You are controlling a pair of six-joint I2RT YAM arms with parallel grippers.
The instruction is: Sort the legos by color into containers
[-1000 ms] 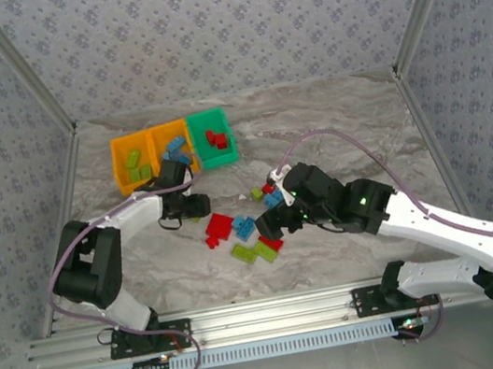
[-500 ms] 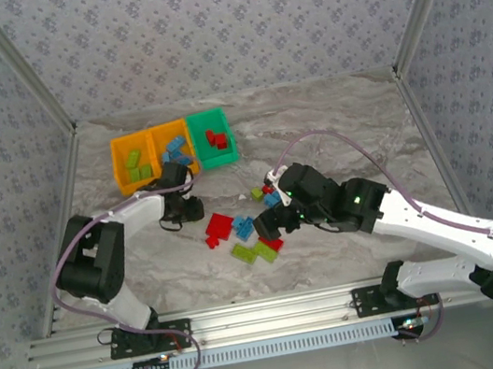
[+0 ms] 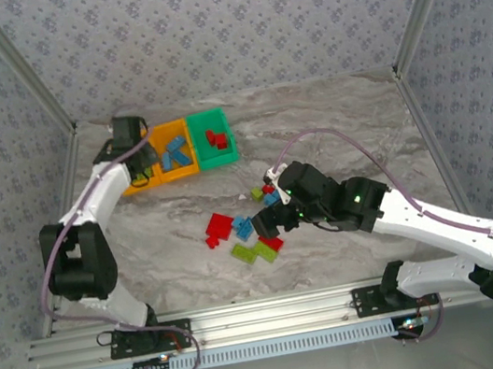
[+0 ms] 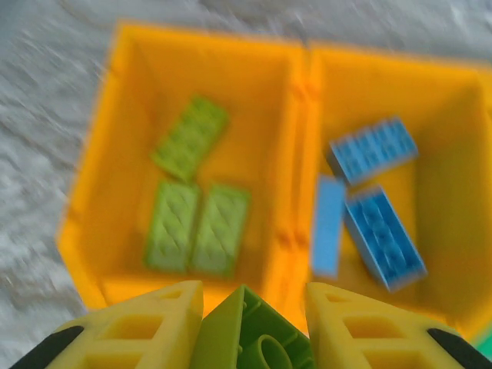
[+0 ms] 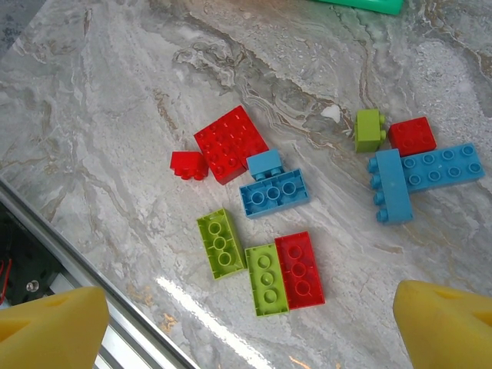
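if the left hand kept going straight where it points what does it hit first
Most likely the green legos in the left orange bin: the left hand, shut on a green lego, points into it. Depth is unclear.

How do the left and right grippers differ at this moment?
Left gripper is shut on a lime green lego; right gripper is open and empty. Left gripper hangs over the orange bin with green legos; right gripper hangs over loose legos on the table. Both have yellow fingers.

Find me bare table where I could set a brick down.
Free: the marble tabletop right of the green plastic bin, and the strip between that bin and the red square brick. Crowded: the loose brick cluster around that brick.
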